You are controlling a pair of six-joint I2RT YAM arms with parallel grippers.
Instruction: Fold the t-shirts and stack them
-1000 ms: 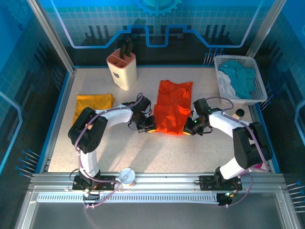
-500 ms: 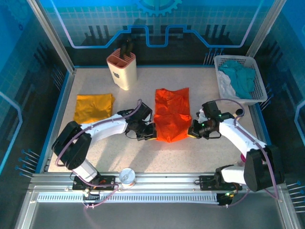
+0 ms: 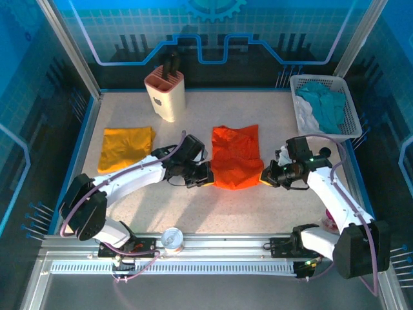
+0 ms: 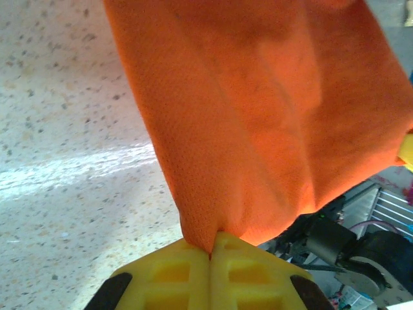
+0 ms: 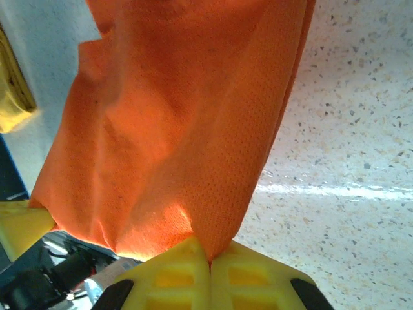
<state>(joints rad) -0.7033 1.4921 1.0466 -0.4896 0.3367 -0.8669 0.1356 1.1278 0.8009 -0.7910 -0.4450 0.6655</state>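
left hand (image 3: 207, 175): clamped on orange t-shirt (image 3: 235, 158) near corner | right hand (image 3: 266, 177): clamped on opposite near corner

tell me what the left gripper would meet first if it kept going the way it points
The orange shirt: the left gripper pinches its edge in shut fingers, and the cloth spreads straight ahead. What it would reach past the shirt can't be told, as depth is unclear.

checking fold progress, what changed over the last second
The left gripper and right gripper dragged the bright orange-red cloth t-shirt toward the arm bases, its far edge sliding nearer. Both stayed shut on its near corners. The folded mustard-yellow t-shirt, white plastic basket and cream knife block stayed put.
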